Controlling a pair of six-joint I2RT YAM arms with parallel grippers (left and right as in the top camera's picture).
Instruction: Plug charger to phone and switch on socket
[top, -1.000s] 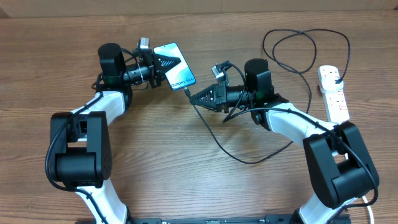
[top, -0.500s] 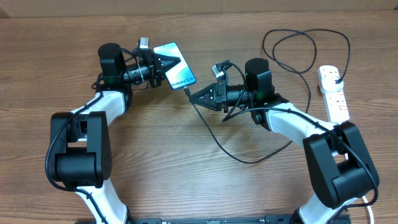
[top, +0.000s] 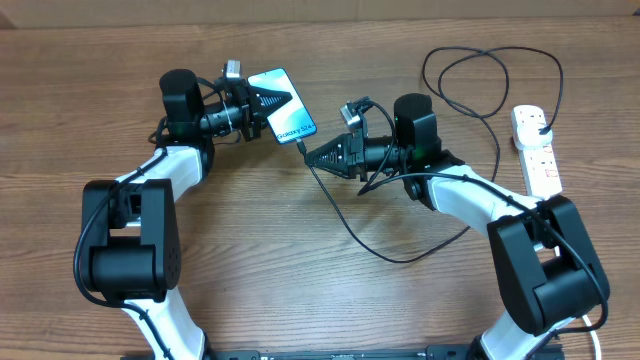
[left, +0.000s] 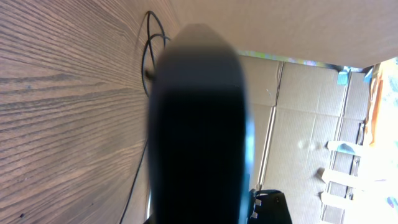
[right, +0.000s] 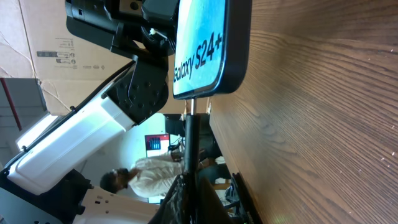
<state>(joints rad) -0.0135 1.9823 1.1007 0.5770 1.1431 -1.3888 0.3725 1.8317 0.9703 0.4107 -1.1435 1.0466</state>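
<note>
Thin black charger cable (top: 370, 243) tip touching the slim blue-screened phone (top: 293, 125).
I see my left gripper (top: 280, 99) clamping the phone, my right gripper (top: 307, 157) pinching the cable.

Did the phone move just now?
No. The phone sits at the same spot relative to the socket in the overhead view.

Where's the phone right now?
In the overhead view, the phone sits upper-middle above the table, left of centre, and is held in the left gripper. Its lower end meets the tip of the charger, which is held by the right gripper.
</note>
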